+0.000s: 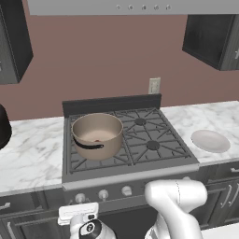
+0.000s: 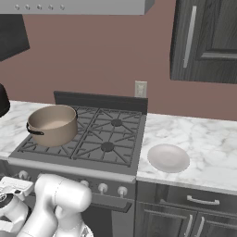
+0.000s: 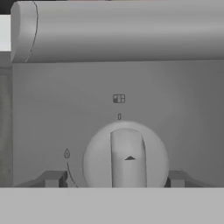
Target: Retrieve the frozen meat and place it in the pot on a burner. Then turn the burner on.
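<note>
The gripper (image 3: pixel 114 178) stands spread wide with one fingertip on either side of the stove knob (image 3: pixel 125 157), gripping nothing yet, so I'd worry that if the jaws close off-centre they will slip off the knob's raised ridge and the burner under the pot (image 1: pixel 97 134) will stay unlit, or that this knob feeds another burner. The ridge's long axis runs straight up toward the small off mark above it. The frozen meat (image 1: pixel 97 139) shows as a small red speck inside the pot on the front-left burner.
</note>
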